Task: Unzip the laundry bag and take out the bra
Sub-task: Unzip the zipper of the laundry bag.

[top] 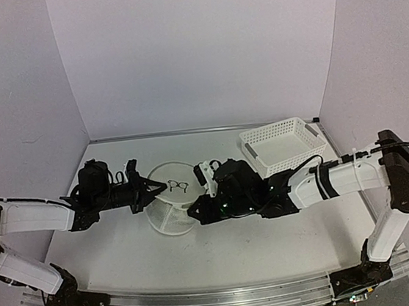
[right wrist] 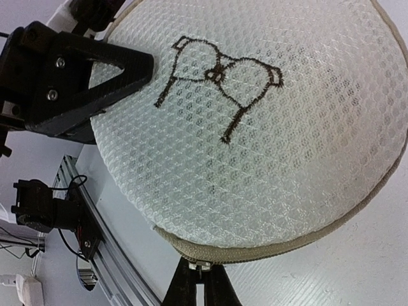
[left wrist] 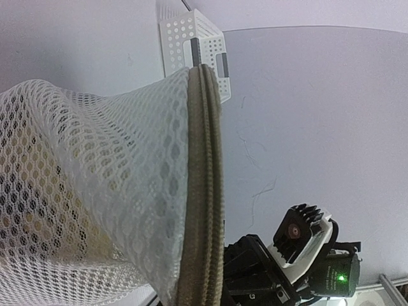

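Observation:
The laundry bag [top: 172,205], a round white mesh pouch, stands mid-table with its flat face and black bra pictogram [right wrist: 220,76] up. A beige zipper [right wrist: 306,237] runs closed round its rim and also shows in the left wrist view [left wrist: 204,191]. My left gripper [top: 152,188] is clamped on the bag's left rim, with one black finger [right wrist: 108,70] lying over the face. My right gripper [right wrist: 203,284] is shut on the small metal zipper pull [right wrist: 203,265] at the bag's right near rim. The bra is hidden inside the mesh.
A white perforated plastic basket [top: 281,144] stands at the back right, close behind the right arm, and shows in the left wrist view [left wrist: 194,44]. The aluminium rail [top: 207,304] runs along the table's near edge.

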{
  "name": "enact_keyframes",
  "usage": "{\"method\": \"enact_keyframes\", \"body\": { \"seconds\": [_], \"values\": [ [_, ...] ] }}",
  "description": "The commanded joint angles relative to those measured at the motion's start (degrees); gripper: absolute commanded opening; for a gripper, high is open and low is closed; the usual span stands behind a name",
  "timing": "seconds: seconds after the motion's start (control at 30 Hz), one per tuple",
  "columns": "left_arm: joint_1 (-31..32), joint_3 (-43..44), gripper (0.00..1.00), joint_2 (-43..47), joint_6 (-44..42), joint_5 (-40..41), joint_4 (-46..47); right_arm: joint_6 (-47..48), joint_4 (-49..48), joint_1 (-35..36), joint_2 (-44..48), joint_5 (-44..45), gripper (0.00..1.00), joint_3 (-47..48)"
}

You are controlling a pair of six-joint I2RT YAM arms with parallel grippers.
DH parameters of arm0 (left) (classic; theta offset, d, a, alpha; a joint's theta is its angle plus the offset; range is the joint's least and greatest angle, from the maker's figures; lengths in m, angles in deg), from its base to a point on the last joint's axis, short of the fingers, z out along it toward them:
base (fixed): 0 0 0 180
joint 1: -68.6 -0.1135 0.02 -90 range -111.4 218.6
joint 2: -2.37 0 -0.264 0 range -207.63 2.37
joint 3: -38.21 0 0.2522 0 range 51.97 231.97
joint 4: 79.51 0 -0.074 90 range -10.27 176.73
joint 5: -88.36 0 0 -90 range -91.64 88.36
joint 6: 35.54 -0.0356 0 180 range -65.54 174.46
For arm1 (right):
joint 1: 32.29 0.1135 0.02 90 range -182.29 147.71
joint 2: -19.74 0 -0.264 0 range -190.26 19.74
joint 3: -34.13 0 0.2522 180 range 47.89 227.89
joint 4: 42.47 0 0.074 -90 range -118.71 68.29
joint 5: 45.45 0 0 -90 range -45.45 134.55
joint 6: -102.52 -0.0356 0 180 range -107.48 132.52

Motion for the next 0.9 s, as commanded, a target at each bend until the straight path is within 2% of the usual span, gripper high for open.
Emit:
{"method": "enact_keyframes", "body": {
  "seconds": [0.0, 0.27, 0.63, 0.87],
  "values": [
    [-0.16, 3.38, 0.0, 0.07, -4.75, -4.57, 1.76, 4.92, -0.99, -0.59, 4.03, -3.66, 0.0, -1.37],
    [-0.16, 5.46, 0.0, -0.37, -8.86, -10.91, 1.76, 9.3, 0.94, -1.92, 6.63, -7.44, 0.0, -3.78],
    [-0.16, 7.01, 0.0, -2.48, -13.96, -18.86, 1.76, 13.65, 4.98, -3.3, 8.48, -8.19, 0.0, -5.83],
    [-0.08, 8.27, 0.0, -4.64, -15.75, -23.04, 1.81, 19.33, 9.77, -3.43, 12.1, -4.01, 0.0, -9.16]
  ]
}}
